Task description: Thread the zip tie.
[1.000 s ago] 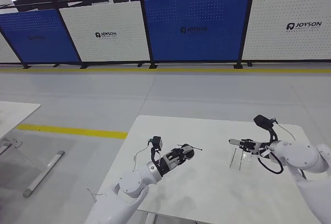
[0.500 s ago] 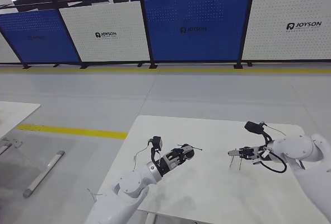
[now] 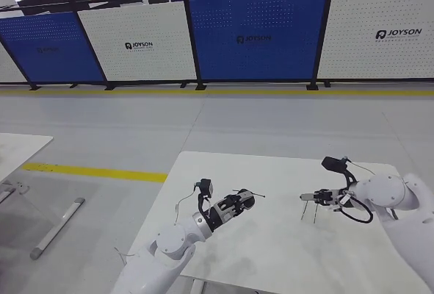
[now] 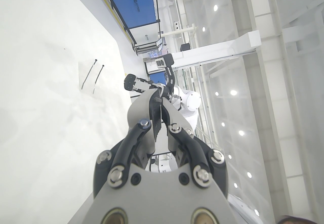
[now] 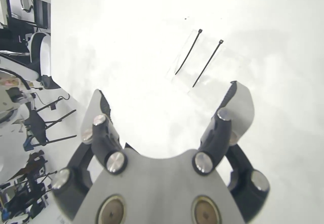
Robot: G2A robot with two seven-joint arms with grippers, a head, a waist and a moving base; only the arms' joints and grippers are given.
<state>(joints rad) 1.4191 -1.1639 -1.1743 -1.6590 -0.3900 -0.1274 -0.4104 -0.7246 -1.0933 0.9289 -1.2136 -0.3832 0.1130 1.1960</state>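
Black, thin zip tie [image 4: 160, 114], pinched between the closed pads of the left gripper [image 4: 159, 98], is held above the near part of the white table [image 3: 275, 250]; the top view adds one end of the strap projecting beyond the fingers. Farther out, the right gripper [image 5: 167, 88] hangs with its fingers spread wide, holding nothing. Just past its fingertips a clear thin sheet [image 5: 182, 80] lies flat on the table, bearing two more black zip ties [image 5: 188, 54], side by side and apart, heads pointing away from that gripper.
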